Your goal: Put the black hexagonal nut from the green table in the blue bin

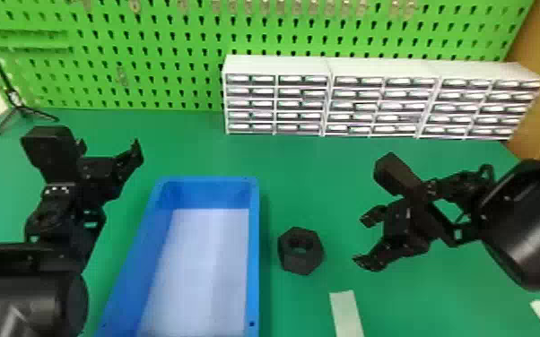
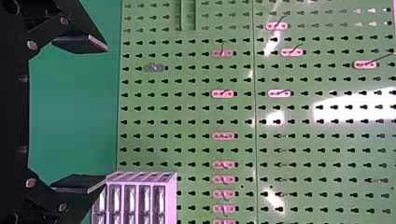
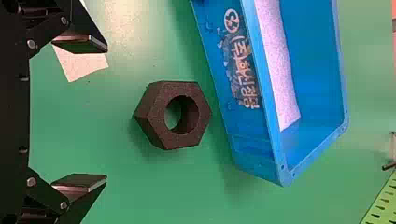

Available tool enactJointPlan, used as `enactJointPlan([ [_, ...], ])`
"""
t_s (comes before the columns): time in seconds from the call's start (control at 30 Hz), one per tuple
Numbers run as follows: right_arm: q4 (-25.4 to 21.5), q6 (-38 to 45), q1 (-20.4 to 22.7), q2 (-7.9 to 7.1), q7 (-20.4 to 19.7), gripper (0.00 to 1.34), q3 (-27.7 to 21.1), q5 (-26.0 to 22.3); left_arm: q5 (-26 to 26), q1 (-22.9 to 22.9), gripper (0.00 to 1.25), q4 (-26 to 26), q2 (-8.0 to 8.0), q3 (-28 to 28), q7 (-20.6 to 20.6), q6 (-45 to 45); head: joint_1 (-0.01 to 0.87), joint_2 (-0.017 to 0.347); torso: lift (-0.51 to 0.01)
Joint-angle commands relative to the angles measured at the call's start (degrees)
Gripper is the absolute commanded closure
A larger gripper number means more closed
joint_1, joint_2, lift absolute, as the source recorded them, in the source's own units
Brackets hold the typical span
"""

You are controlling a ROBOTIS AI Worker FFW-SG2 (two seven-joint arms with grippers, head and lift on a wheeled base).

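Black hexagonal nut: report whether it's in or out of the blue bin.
Out: the nut rests on the green table, right of the bin.

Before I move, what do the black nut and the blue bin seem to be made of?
The black nut looks like matte plastic: dull faces, no metallic glint, though coated metal remains possible. The blue bin is probably molded plastic with a smooth, satin finish, judging by its even color, thin walls and rounded rim corners.
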Motion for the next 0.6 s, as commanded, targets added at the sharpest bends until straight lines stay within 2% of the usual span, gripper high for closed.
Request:
enactJointPlan([
  [0.0, 0.0, 0.1, 0.0, 0.05, 0.0, 0.3, 0.0, 0.2, 0.0, 0.0, 0.27, 0.0, 0.0, 0.0, 0.0, 0.0, 0.686, 0.028, -0.096],
  [0.57, 0.0, 0.4, 0.0, 0.31, 0.2, 0.3, -0.2, 0.3, 0.1, 0.0, 0.27, 0.0, 0.0, 0.0, 0.0, 0.0, 0.686, 0.028, -0.096],
])
